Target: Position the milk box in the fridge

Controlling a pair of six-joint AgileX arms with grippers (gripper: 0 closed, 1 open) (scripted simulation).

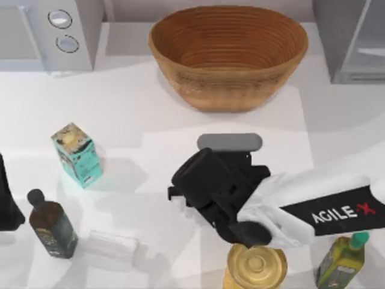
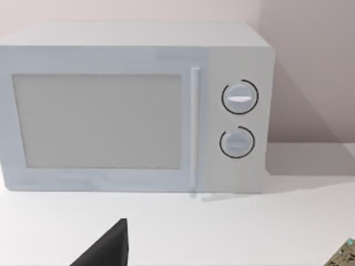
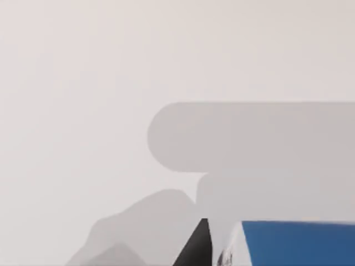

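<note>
The milk box (image 3: pixel 294 244) appears in the right wrist view as a blue top over a white side with blue lettering, close under the camera. A black finger (image 3: pixel 195 249) lies against its side. In the top view my right gripper (image 1: pixel 207 183) hovers over the middle of the table, and its black body hides the box. The fridge (image 1: pixel 355 42), grey with a paler front panel, stands at the far right corner. My left arm (image 1: pixel 7 201) is parked at the left edge, and one dark fingertip (image 2: pixel 105 249) shows in the left wrist view.
A wicker basket (image 1: pixel 228 54) sits at the back centre and a light grey microwave (image 1: pixel 48 30) at the back left. A teal carton (image 1: pixel 76 154), a dark bottle (image 1: pixel 51 226) and a clear flat container (image 1: pixel 111 244) stand on the left. A yellow jar (image 1: pixel 255 265) and an oil bottle (image 1: pixel 343 259) stand at the front right.
</note>
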